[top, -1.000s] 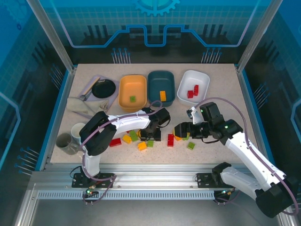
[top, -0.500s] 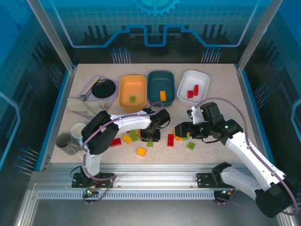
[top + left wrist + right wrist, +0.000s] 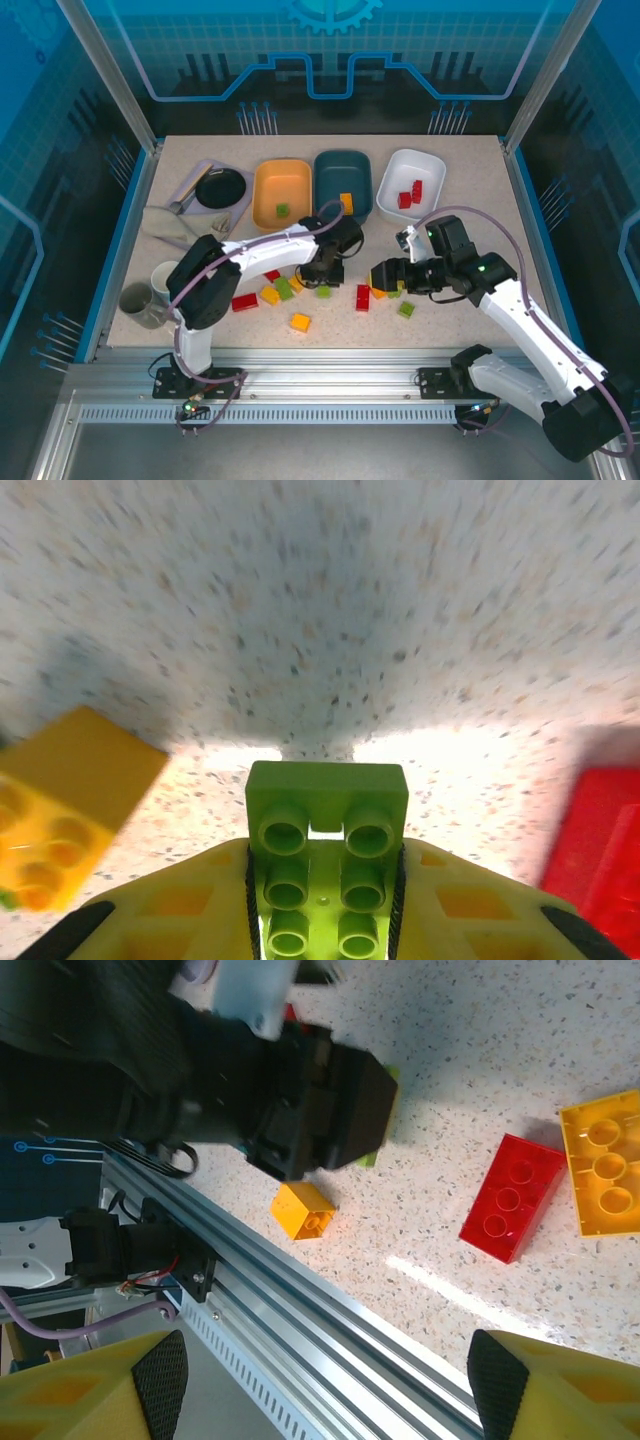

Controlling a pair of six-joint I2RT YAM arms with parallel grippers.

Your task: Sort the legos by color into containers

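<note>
The left fingers are clamped on a green lego held over the speckled worktop. A yellow lego is close on their left and a red lego close on their right. Beyond them, the orange tub, teal tub and white tub stand in a row near the far edge. The right fingers stand wide apart, holding nothing, near the front rail. A long red brick lies ahead of them on bare worktop, and a yellow brick lies just to its right.
</note>
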